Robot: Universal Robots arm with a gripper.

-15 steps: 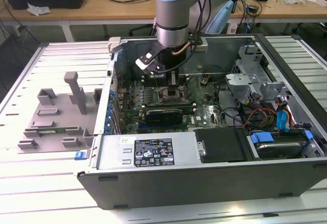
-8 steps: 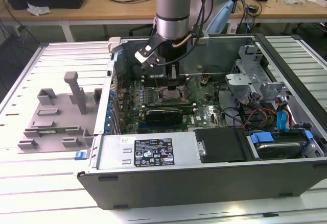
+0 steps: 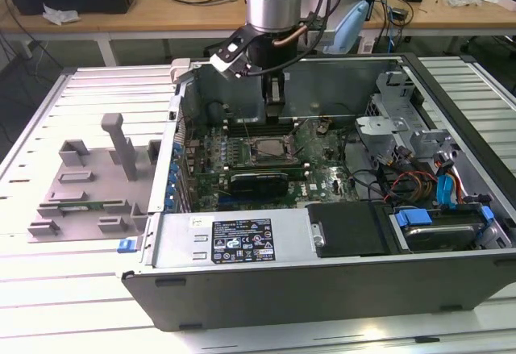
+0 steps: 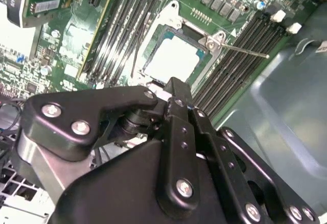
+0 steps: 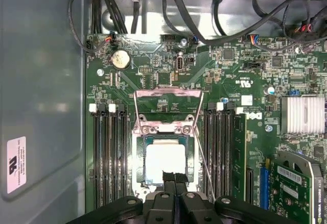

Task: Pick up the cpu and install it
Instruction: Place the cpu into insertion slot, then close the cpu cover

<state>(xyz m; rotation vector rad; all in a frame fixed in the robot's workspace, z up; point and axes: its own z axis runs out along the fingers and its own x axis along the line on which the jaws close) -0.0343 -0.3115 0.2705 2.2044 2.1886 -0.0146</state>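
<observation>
Claw (image 5: 174, 177) front and centre in both wrist views, fingers clenched together on nothing; cpu (image 5: 164, 160) sits flat in the socket (image 5: 137, 163) just below its tips, load plate (image 5: 167, 92) flipped open beyond; exterior view, left to right: grey fixture blocks (image 3: 89, 177) well off from the claw, then the computer case (image 3: 322, 281) it hangs inside, drive cage (image 3: 403, 120) off its other side.
</observation>
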